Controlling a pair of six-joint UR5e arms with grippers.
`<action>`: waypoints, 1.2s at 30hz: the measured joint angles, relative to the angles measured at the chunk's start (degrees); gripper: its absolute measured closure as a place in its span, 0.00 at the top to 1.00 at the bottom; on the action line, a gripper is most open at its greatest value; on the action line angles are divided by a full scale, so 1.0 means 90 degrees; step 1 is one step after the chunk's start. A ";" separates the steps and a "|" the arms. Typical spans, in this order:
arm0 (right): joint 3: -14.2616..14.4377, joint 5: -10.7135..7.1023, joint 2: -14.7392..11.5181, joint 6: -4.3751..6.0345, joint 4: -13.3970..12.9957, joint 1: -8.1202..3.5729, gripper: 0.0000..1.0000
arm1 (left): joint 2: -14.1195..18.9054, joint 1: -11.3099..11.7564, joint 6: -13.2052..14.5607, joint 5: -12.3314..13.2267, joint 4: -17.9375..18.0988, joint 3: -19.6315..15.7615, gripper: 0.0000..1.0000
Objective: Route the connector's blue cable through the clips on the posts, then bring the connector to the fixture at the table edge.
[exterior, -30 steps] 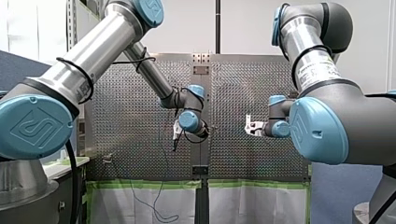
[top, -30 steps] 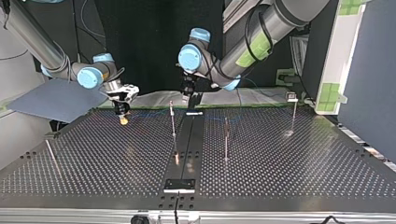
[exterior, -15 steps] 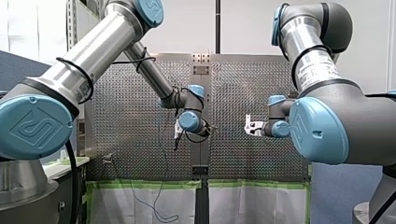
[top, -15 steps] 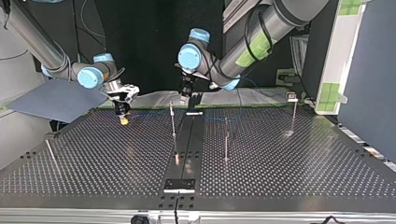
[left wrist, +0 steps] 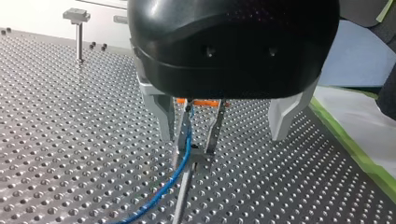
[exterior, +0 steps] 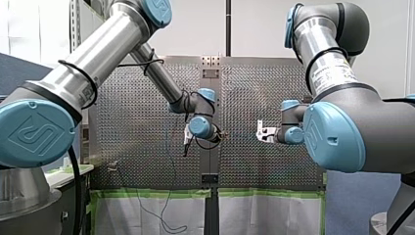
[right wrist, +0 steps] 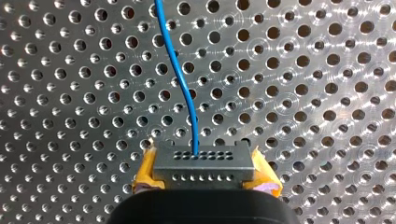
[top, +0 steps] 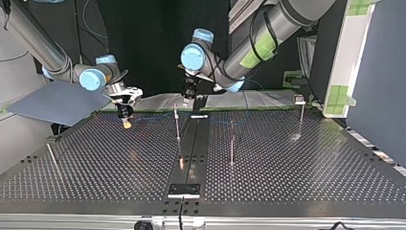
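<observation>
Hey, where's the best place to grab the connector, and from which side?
Grip the connector by its two short ends, coming from the face opposite the blue cable, as my right gripper's yellow pads do now. It is a long block with flat ends, and the cable leaves its far face.

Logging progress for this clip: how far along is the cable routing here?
Done: my right gripper clamps the connector. In hand: my left gripper is open around a post's clip. Remaining: only one post visibly threaded; connector far from the fixture.
</observation>
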 joint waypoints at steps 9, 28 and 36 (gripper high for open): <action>0.0001 0.0000 0.0000 0.0000 0.0005 0.0002 0.00 | 0.0163 -0.0095 0.0103 -0.0045 0.0110 0.0001 1.00; -0.0001 -0.0003 0.0000 0.0000 0.0018 0.0001 0.00 | 0.0170 -0.0159 -0.0403 0.0358 0.0099 0.0000 1.00; -0.0001 -0.0004 0.0000 0.0000 0.0024 0.0002 0.00 | 0.0187 -0.0247 -0.0269 0.0262 -0.0063 -0.0049 1.00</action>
